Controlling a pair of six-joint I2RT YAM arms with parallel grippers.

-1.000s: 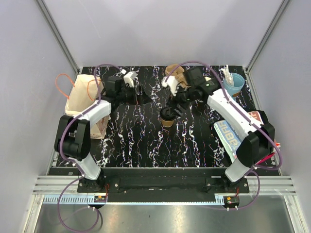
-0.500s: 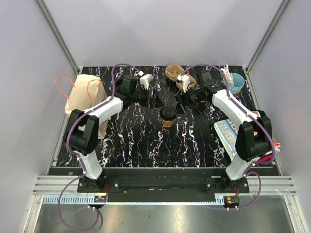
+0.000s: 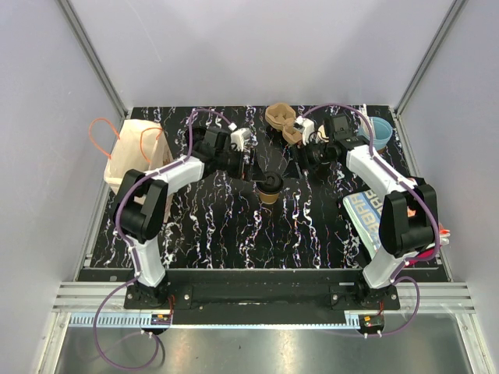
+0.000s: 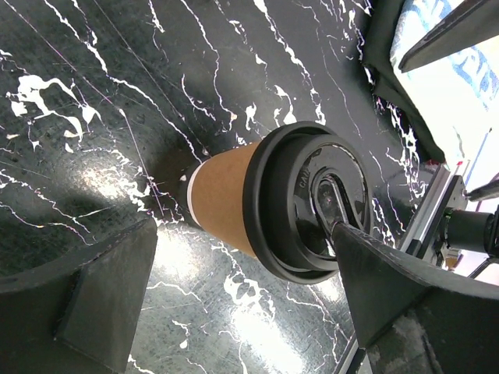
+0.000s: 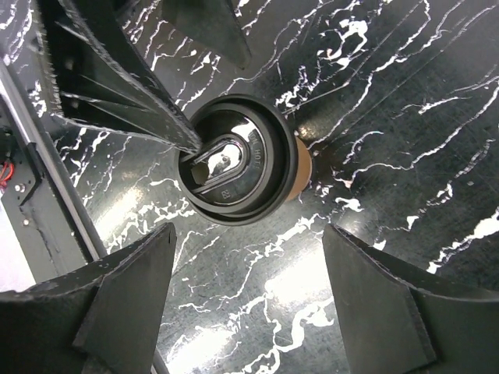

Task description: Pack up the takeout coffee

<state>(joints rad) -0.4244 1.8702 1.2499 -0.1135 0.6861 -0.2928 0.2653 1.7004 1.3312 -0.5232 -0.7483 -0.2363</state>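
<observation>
Left gripper (image 3: 249, 165) agape near takeout coffee (image 3: 269, 187)

1. The left arm (image 3: 175, 173) stretches from the near-left corner toward the far middle of the worktop, its wrist turned rightward.
2. The left gripper (image 3: 249, 161) has its fingers (image 4: 101, 296) spread wide.
3. The right arm (image 3: 374, 175) bends from the near-right corner toward the far middle, mirroring it.
4. The right gripper (image 3: 295, 167) is likewise spread wide, its fingers (image 5: 374, 300) well apart.

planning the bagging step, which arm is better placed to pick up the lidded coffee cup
Left, probably. The left gripper is open with the coffee cup framed between its fingers, and the paper bag stands on that arm's side. The right gripper, also open, is farther from the bag.
</observation>
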